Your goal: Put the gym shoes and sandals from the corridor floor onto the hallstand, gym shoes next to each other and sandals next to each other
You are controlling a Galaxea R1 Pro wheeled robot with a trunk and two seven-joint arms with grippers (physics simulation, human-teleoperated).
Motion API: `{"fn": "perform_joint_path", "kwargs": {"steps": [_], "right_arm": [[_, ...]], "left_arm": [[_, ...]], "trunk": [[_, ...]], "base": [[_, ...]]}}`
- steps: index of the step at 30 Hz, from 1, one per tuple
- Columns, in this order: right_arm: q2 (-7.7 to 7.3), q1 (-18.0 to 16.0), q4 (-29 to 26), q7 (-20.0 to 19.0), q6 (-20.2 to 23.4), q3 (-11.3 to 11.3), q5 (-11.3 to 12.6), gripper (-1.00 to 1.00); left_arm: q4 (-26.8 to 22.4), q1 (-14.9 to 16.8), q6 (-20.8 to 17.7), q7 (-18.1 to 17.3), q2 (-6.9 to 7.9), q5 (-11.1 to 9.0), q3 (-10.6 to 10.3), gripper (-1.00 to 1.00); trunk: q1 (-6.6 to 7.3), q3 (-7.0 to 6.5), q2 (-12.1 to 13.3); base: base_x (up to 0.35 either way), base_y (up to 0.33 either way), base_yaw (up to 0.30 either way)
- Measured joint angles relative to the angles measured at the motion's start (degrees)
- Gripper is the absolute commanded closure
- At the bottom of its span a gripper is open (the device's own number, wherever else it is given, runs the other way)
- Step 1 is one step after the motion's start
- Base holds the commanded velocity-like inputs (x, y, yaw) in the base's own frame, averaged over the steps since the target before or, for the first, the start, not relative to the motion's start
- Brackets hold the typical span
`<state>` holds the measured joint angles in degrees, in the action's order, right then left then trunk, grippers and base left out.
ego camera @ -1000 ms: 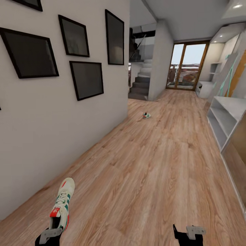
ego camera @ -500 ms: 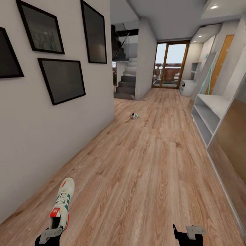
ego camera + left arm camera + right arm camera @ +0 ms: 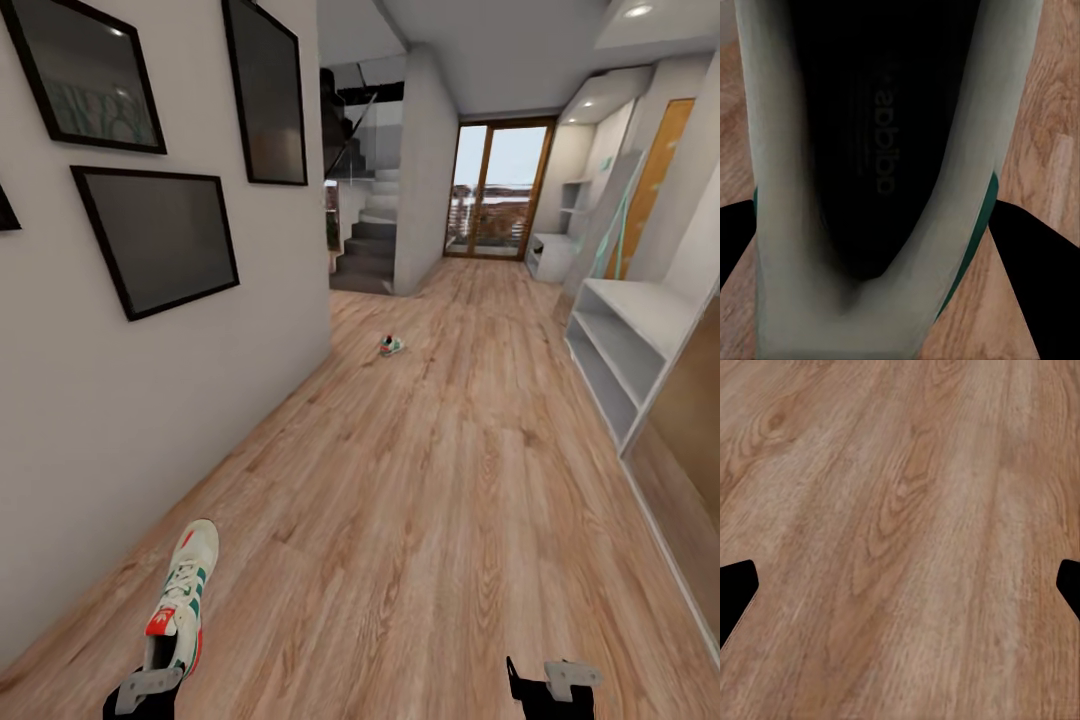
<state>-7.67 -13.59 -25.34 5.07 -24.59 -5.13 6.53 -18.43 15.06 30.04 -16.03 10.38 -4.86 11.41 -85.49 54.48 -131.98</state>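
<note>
Gym shoe [image 3: 182, 598] in left tool [image 3: 148, 690] — second shoe [image 3: 391, 346] far down corridor floor [image 3: 450, 500]

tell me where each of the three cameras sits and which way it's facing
Head view: on the robot's head, looking forward and down the corridor floor; the left gripper holding a gym shoe and the right gripper show at the bottom edge.
Left wrist view: near the left gripper, looking into the held gym shoe; dark fingertips at the sides.
Right wrist view: near the right gripper, looking down at bare floor; fingertips wide apart.
Shared: head and left wrist views both show the held shoe.
</note>
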Motion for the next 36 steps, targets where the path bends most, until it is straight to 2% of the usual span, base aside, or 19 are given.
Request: {"fn": "perform_joint_path", "kwargs": {"steps": [30,36], "right_arm": [[0.08,0.0,0.7,0.1,0.0,-0.1,0.0,-1.00],[0.08,0.0,0.7,0.1,0.0,-0.1,0.0,-1.00]], "left_arm": [[0.0,0.0,0.0,0.0,0.00,0.0,0.0,1.00],[0.0,0.0,0.0,0.0,0.00,0.0,0.0,1.00]], "trunk": [[0.00,0.00,0.0],[0.00,0.00,0.0]], "base": [[0.339,0.000,0.000],[0.339,0.000,-0.134]]}}
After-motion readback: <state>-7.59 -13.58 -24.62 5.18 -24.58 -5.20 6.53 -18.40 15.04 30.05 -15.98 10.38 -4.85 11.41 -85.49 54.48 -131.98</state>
